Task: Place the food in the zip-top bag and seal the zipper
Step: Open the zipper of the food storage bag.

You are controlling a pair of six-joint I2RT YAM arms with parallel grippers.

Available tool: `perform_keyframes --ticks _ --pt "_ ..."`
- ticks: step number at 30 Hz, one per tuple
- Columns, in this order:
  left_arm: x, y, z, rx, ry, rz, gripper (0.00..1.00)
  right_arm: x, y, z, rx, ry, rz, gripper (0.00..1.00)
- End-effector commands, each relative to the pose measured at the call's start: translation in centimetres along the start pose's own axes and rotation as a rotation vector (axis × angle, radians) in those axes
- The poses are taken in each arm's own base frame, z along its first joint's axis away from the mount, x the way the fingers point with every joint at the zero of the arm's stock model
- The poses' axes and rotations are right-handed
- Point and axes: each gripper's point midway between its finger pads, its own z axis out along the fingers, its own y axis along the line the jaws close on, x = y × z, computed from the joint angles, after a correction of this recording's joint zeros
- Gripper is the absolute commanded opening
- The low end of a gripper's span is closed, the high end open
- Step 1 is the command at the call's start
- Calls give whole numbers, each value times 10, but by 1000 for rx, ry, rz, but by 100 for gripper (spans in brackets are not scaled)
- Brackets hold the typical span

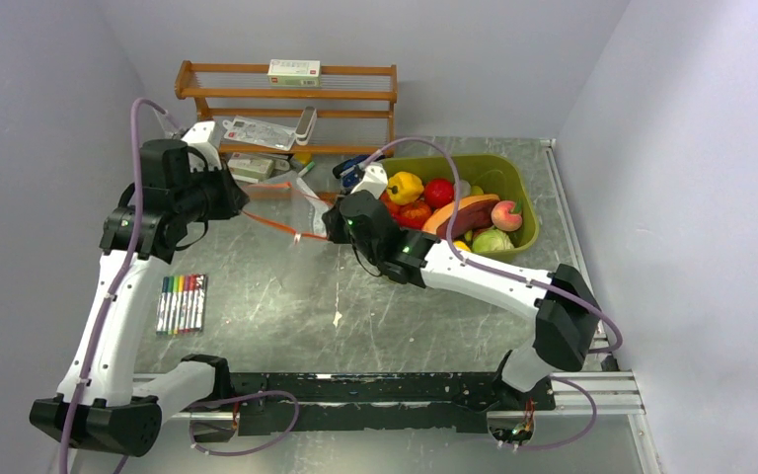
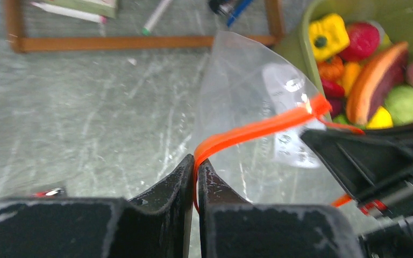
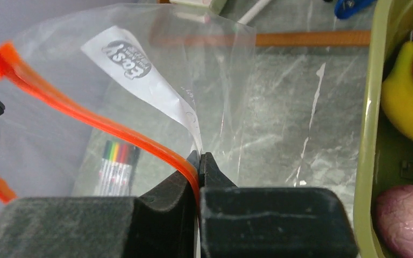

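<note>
Black fingertips fill the bottom of both wrist views, and each pair is pinched tight: the left gripper (image 2: 195, 164) clamps one end of the zipper (image 2: 258, 128), and the right gripper (image 3: 199, 158) clamps the same strip farther along. That zipper is a thin, bright orange-red band pulled nearly straight between the two, its long axis running left to right across the top view, held above the table (image 1: 355, 316) in front of the wooden rack (image 1: 286, 94). Off it spreads the zip-top bag (image 2: 242, 80), clear and crinkly, with a white printed label showing through. In the right wrist view a second orange strand bows apart from the gripped one. Over on the right, the food (image 1: 405, 186) sits piled in the olive-green tub (image 1: 518, 183): a yellow pepper, red, green and pink pieces. Marker pens (image 1: 182, 303) lie beside the left arm.
</note>
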Motion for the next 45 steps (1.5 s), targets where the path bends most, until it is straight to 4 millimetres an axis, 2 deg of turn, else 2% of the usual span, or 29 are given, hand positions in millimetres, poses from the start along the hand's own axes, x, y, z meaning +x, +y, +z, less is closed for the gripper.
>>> perform_keyframes --ticks 1,7,12,15,20,24,29,32,37,42,45 --pt "12 -38 0 258 6 8 7 8 7 -2 -80 22 53 0" --pt "25 -49 -5 345 -12 40 7 23 31 3 -189 94 110 2" --pt "28 -40 1 292 26 52 7 37 44 5 -264 154 88 18" --pt "22 -33 1 229 32 67 7 37 50 0 -308 160 61 33" --pt "11 -18 4 104 5 101 7 19 64 -17 -392 139 -36 52" --pt "9 -14 7 43 9 133 7 3 63 -33 -422 117 -114 65" --pt "-19 -3 1 -73 -35 171 7 -23 56 -57 -442 67 -154 86" --pt "-35 -2 -4 -104 -64 188 7 -36 52 -69 -452 58 -164 95" --pt "-36 -12 0 -53 -66 189 7 -43 52 -80 -512 67 -147 98" --pt "-24 -45 4 143 -88 125 7 -30 59 -75 -561 104 -96 95" --pt "-7 -34 12 88 -45 109 7 -26 54 -69 -535 118 -90 94"
